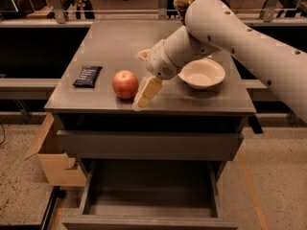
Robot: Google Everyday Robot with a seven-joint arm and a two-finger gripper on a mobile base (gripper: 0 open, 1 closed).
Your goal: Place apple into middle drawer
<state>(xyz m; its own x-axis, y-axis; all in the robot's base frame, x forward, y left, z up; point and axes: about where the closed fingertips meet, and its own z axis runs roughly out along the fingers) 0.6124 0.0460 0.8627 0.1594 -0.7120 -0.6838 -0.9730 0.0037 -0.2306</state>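
Note:
The red-orange apple [125, 84] rests on the grey cabinet top [120, 42], left of centre near the front edge. My gripper [142, 79] hovers just to the right of the apple, low over the top, open, with nothing between its fingers. One pale finger [146, 92] points down toward the front edge beside the apple, and the other shows behind the wrist. Below the front, the middle drawer [148, 210] is pulled out, its flat dark inside bare. The upper drawer [148, 145] is closed.
A white bowl [202, 74] sits right of the gripper, partly behind the arm. A dark snack packet [88, 75] lies left of the apple. A cardboard box [53, 157] stands on the floor at the cabinet's left. Railings and desks run behind.

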